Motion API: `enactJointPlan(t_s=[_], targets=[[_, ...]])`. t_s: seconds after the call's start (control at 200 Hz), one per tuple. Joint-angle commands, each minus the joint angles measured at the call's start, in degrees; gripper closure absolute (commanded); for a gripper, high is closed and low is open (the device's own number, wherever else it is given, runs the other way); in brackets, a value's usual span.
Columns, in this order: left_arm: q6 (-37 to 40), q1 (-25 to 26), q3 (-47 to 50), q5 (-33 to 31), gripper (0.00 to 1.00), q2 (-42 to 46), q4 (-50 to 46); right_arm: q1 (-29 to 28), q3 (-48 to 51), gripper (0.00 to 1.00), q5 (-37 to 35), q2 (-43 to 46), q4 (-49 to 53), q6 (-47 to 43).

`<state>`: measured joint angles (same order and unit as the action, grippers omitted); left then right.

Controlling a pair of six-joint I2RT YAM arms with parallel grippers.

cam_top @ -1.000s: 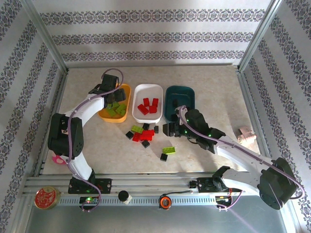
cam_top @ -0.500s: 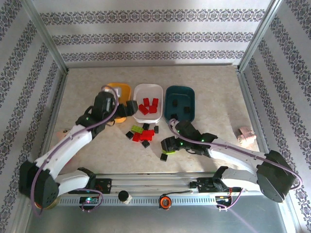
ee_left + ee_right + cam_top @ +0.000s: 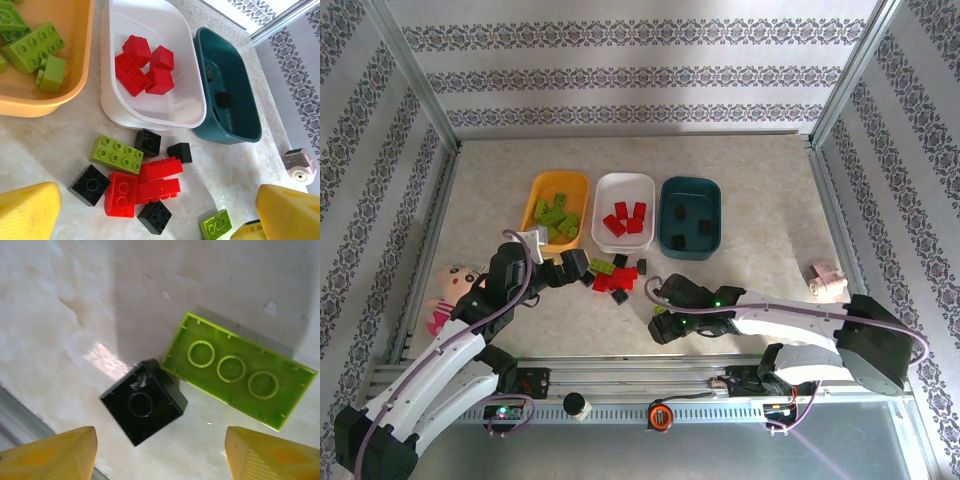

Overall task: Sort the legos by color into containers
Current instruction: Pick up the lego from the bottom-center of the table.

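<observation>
Three trays sit in a row at 12 o'clock on the surface (image 3: 770,180). The orange-yellow tray (image 3: 565,181) holds lime green bricks (image 3: 34,45), the white tray (image 3: 150,30) holds red bricks (image 3: 145,70), and the teal tray (image 3: 235,95) holds black bricks (image 3: 678,212). A loose pile (image 3: 135,180) lies just at 6 o'clock of the white tray: one eight-stud lime brick, three red, four black, touching or nearly so.

The left claw (image 3: 157,200) hangs by the pile's 9 o'clock edge, fingers (image 3: 27,212) spread wide, pinching nothing. The right claw (image 3: 160,432) is low over the surface between 4 and 5 o'clock of the pile, also spread, with nothing gripped. Under it are a lone black brick (image 3: 142,402) and a long lime brick (image 3: 240,372) with three rings on its upper face. The black one's corner touches the lime one's edge, at its 9 o'clock in the wrist view.

A doll (image 3: 448,288) is at the 9 o'clock edge beside the left arm. A small pink object (image 3: 828,282) is at 3 o'clock, well apart from the bricks.
</observation>
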<state>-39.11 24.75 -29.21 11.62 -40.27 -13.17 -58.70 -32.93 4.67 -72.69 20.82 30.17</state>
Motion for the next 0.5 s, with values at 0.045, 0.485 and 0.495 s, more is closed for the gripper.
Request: enactJointPlan(t_s=[0.045,0.485,0.495], targets=[[-1.1,0.4,0.5,-0.1,0.0,0.5,-0.1,-1.9,-3.2,0.32,-3.5,-3.9,0.9,0.8],[-0.7,0.4,1.1,-0.5,0.0,0.7,-1.0,-4.5,-8.7,0.38,-6.3,-12.8,1.5,-0.9],[-0.7,0.4,1.2,-0.5,0.0,0.7,-1.0,-4.4,-8.7,0.38,-6.4,-13.0,1.5,-0.9]])
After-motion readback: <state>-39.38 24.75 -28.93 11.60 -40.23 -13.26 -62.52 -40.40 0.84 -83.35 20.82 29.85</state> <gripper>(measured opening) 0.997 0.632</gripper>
